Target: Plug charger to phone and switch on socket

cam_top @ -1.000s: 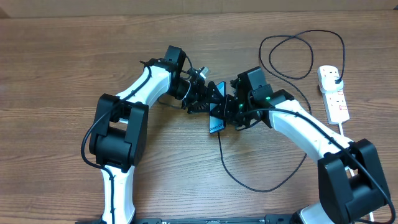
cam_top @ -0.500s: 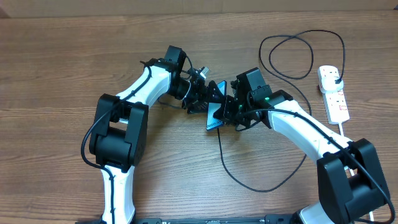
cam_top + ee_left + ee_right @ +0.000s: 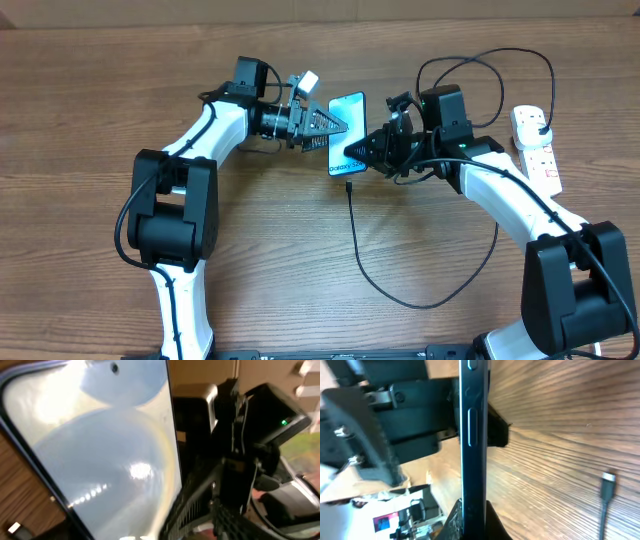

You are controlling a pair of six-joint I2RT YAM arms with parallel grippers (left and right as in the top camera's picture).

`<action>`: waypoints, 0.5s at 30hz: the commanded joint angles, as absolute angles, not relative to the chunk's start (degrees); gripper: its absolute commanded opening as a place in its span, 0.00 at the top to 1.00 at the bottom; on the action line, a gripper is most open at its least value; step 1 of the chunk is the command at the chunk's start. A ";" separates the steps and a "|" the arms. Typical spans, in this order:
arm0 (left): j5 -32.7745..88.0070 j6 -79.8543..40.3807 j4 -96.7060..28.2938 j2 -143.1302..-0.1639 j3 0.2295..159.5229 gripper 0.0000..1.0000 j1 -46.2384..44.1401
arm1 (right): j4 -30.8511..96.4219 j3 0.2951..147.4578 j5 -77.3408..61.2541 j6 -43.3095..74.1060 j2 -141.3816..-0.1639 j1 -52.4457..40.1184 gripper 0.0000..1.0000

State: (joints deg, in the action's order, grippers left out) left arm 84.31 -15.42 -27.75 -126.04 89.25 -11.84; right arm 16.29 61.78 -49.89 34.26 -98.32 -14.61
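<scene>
The phone is held off the table between both grippers, its blue-white screen facing up. My left gripper is closing on its left edge and my right gripper is closed on its lower right edge. In the right wrist view the phone stands edge-on between my fingers. In the left wrist view its screen fills the left side. The charger's connector tip lies free on the table below the phone, also in the right wrist view. Its black plug sits in the white socket.
The black cable loops across the front of the table, under my right arm, and coils at the back right. The socket's thick white cord runs toward my right arm's base. A wall edge runs along the back.
Both grippers have moved toward the back of the table with the phone, lifting it away from the connector tip. The left arm has risen, and the screen now faces up.
</scene>
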 commanded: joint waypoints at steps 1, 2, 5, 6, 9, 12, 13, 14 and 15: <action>90.56 -21.15 -23.79 -126.26 89.76 0.39 -12.45 | 15.88 63.02 -54.54 33.39 -97.73 -15.03 0.96; 90.56 -23.18 -22.39 -126.26 89.86 0.41 -12.58 | 15.81 63.02 -54.24 33.41 -97.73 -15.03 0.96; 90.56 -30.50 -15.31 -126.10 89.91 0.49 -13.13 | 14.55 63.02 -54.06 33.43 -97.73 -15.03 0.96; 90.56 -32.53 -13.17 -125.99 89.91 0.54 -13.19 | 14.33 63.02 -54.06 33.45 -97.73 -15.03 0.96; 90.56 -40.16 -6.07 -125.78 89.91 0.59 -13.19 | 14.11 63.02 -53.41 33.71 -97.73 -15.03 0.96; 90.56 -49.67 4.49 -125.78 89.91 0.61 -13.47 | 13.06 63.02 -53.43 34.57 -97.73 -15.03 0.96; 90.56 -51.20 6.39 -125.78 89.91 0.61 -13.61 | 12.86 63.02 -53.43 34.59 -97.73 -15.03 0.96; 90.56 -52.93 8.40 -125.78 89.91 0.62 -13.78 | 12.64 63.02 -53.41 34.72 -97.73 -15.03 0.96; 90.56 -54.70 10.26 -125.78 89.91 0.62 -13.98 | 12.29 63.02 -53.41 34.74 -97.73 -15.03 0.96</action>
